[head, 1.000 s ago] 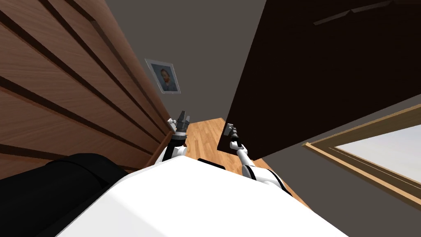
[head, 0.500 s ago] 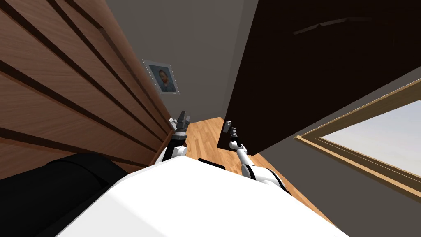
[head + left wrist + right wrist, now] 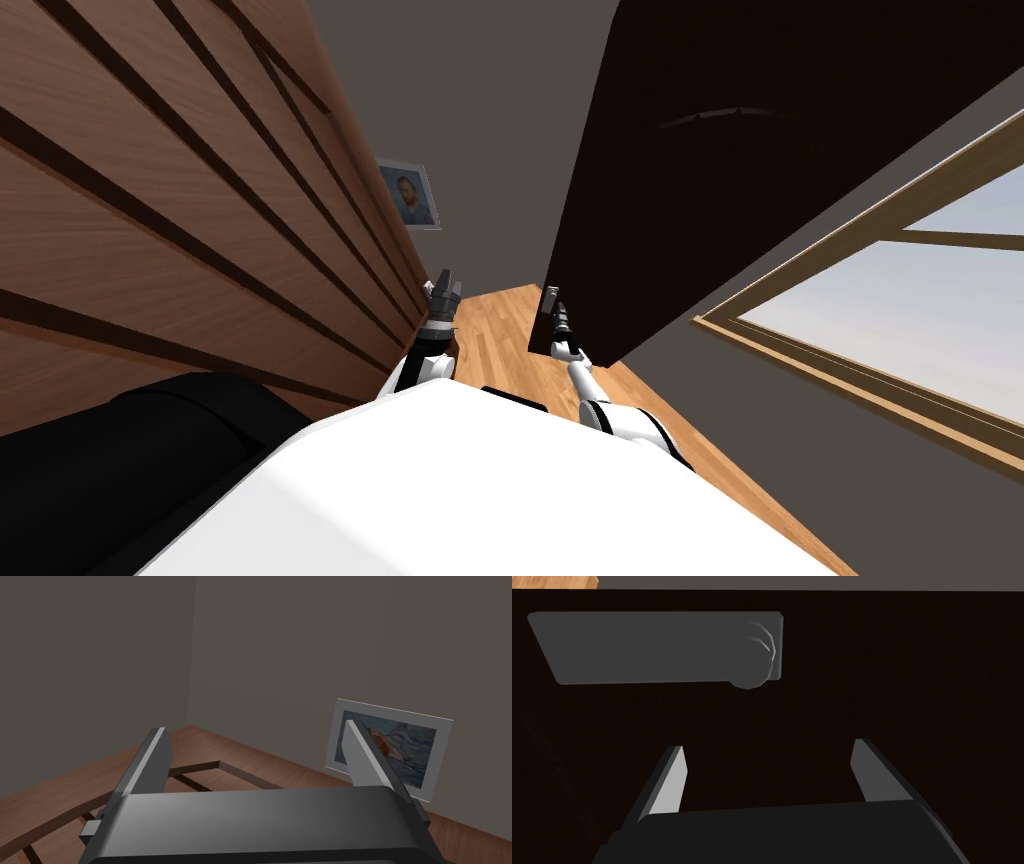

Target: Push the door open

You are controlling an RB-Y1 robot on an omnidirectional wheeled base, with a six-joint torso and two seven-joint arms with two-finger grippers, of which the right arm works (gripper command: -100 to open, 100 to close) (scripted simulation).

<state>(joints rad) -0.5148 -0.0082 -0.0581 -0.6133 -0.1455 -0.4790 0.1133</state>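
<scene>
Step in hand, by my reading: the push itself. The right gripper (image 3: pixel 551 298) is reaching forward to the near edge of the dark door (image 3: pixel 760 150). In the right wrist view it is facing the door's flat face head-on. Its fingers (image 3: pixel 671 776) are standing apart with nothing between them. A grey handle plate (image 3: pixel 637 646) with a round knob (image 3: pixel 756 663) is sitting just beyond the fingertips. I cannot tell whether the tips are touching the face.

The door is standing ajar. A gap is showing between it and the wood-panelled wall (image 3: pixel 150 220), with the wood floor (image 3: pixel 495 325) running through.

The left gripper (image 3: pixel 443 287) is hanging raised beside the panelled wall and taking no part. Its fingers (image 3: pixel 150 761) are apart and empty.

Next move, as judged: setting the fingertips against the face on the handle side, then driving forward with arm or base so the door is swinging wider. One risk is the tips sliding off the free edge as the door's angle is changing.
</scene>
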